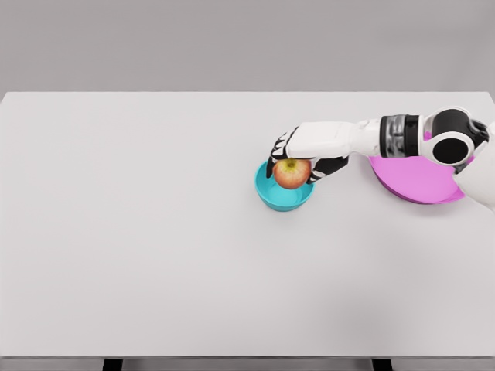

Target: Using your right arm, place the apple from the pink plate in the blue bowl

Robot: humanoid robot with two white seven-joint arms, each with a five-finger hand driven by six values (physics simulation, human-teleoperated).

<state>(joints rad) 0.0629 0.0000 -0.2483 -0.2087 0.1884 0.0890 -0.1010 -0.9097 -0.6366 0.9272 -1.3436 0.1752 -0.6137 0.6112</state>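
Apple (292, 173): we grasp it in our right hand (303, 154), over blue bowl (283, 197); pink plate (418, 179) beside.

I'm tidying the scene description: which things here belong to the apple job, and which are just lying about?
Part of the job: apple, blue bowl, pink plate, right hand holding the apple over the bowl.

Just there: white table only; nothing else lies about.

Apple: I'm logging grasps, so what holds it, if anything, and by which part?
The right hand holds the apple from the side, fingers at its left and thumb at its right, over the bowl.
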